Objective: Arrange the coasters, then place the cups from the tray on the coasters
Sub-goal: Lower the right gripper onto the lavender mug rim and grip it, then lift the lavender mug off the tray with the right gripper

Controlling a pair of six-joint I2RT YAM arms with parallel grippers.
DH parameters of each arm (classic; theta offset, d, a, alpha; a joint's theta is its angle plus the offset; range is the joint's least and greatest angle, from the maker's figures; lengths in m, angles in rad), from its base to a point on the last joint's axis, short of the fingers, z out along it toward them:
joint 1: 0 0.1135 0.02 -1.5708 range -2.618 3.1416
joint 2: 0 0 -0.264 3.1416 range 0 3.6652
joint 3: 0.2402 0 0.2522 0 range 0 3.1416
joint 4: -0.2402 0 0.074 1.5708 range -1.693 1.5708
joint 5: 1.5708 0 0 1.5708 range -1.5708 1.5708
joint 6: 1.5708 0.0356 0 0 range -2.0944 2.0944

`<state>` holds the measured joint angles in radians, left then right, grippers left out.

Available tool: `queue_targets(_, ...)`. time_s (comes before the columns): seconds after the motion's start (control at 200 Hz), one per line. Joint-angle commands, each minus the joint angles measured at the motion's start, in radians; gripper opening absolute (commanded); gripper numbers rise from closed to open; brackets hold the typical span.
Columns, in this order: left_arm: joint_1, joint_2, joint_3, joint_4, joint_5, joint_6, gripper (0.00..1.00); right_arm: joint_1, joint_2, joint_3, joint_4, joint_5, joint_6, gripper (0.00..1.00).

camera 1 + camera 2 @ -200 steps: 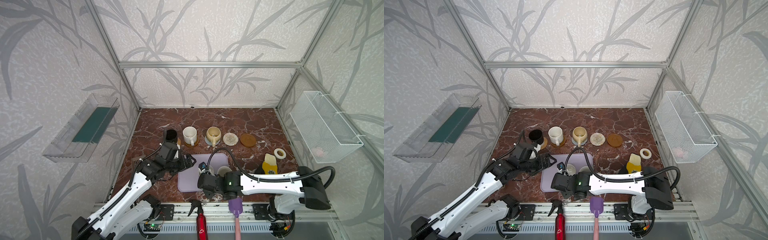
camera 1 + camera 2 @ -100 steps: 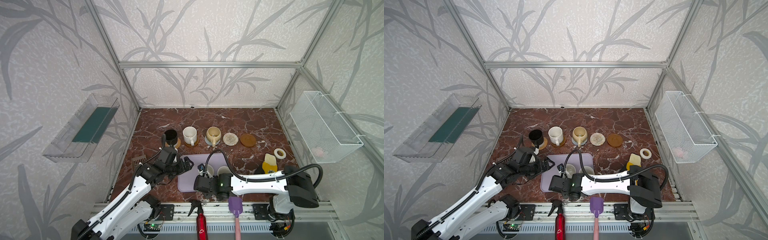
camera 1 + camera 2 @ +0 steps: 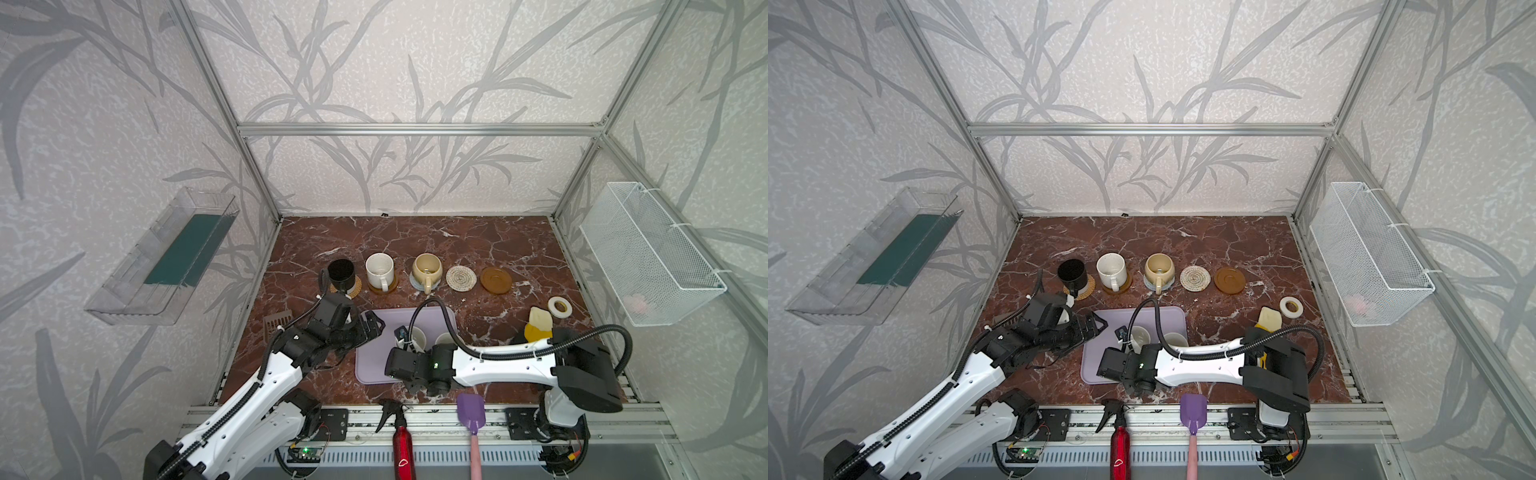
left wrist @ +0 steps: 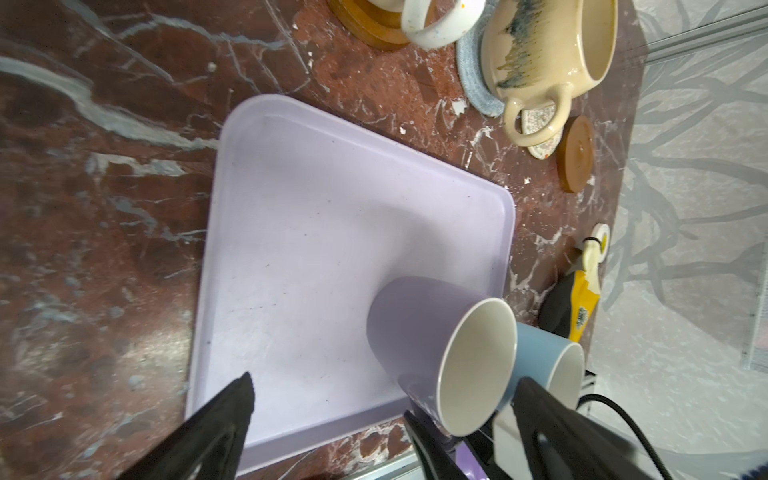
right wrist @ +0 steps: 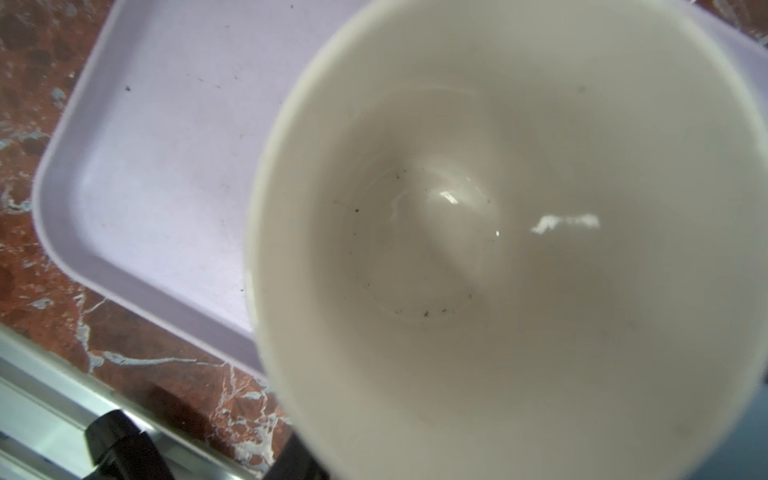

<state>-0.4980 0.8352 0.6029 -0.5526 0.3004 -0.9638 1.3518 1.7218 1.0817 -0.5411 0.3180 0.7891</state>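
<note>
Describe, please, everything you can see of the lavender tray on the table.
The tray is a pale lavender rectangle with rounded corners and a low rim, matte and plastic-looking, with a few dark specks. It lies flat on the red marble table, nearer the robot than the row of coasters. Most of its floor is bare; a lavender mug and a light blue mug stand side by side on its right half. The right arm reaches over its near edge.

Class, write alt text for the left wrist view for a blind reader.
A lavender mug and a light blue mug stand together near one edge of a pale lavender tray on red-brown marble. The left gripper, open, frames the foreground; beyond, a cream-yellow mug sits on a grey-blue coaster.
</note>
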Motion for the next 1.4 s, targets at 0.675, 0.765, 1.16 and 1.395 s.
queue_targets(0.675, 0.047, -0.040, -0.084, 0.128, 0.021, -0.077, 0.99, -0.015, -0.001, 0.046, 0.050, 0.040, -0.066, 0.12)
queue_targets(0.765, 0.063, -0.041, -0.100, 0.193, 0.080, -0.116, 0.99, -0.014, -0.007, 0.050, 0.055, 0.042, -0.071, 0.11)
queue_targets(1.16, 0.084, -0.093, -0.032, 0.123, 0.046, -0.083, 0.99, -0.014, -0.084, 0.044, 0.105, 0.061, -0.099, 0.00)
queue_targets(1.395, 0.090, -0.076, 0.006, 0.135, 0.055, -0.081, 0.98, -0.015, -0.120, 0.045, 0.121, 0.089, -0.122, 0.00)
